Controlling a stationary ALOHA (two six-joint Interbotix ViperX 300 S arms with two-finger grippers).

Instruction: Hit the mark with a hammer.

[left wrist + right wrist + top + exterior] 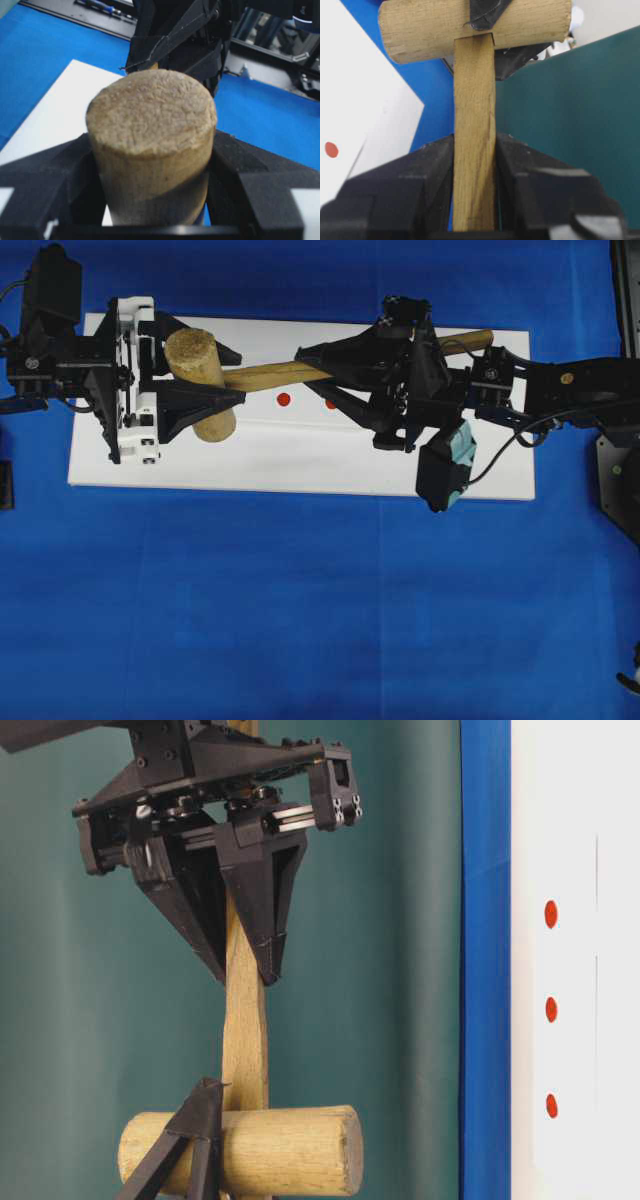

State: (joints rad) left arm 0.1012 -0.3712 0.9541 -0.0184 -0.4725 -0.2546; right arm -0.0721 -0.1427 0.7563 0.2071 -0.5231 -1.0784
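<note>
My left claw (205, 380) sits at the left end of the white board (300, 465), and its two black fingers (45, 180) flank the thick cylindrical head of the hammer (205, 365). In the left wrist view the round, rough end face of the head fills the space between the fingers, which lie right along its sides — whether they press the wood or merely stand against it I cannot tell. The jaws are partly drawn in, neither wide nor fully together.

From the head the flat, light-brown handle runs rightward across the board, above the red dots (284, 398) painted on the white surface. From table level three such dots show in a row on the board, and the hammer is lifted clear of it.

Further right my right claw (340, 380) is pressed together on the handle, pinching it between its two fingers — the right wrist view shows the black pads (435, 170) tight against both flat faces of the wood, with the head crosswise at the far end. The butt of the handle sticks out past the right wrist toward the board's right edge.

The board lies on the blue cloth-covered counter (300, 610).
</note>
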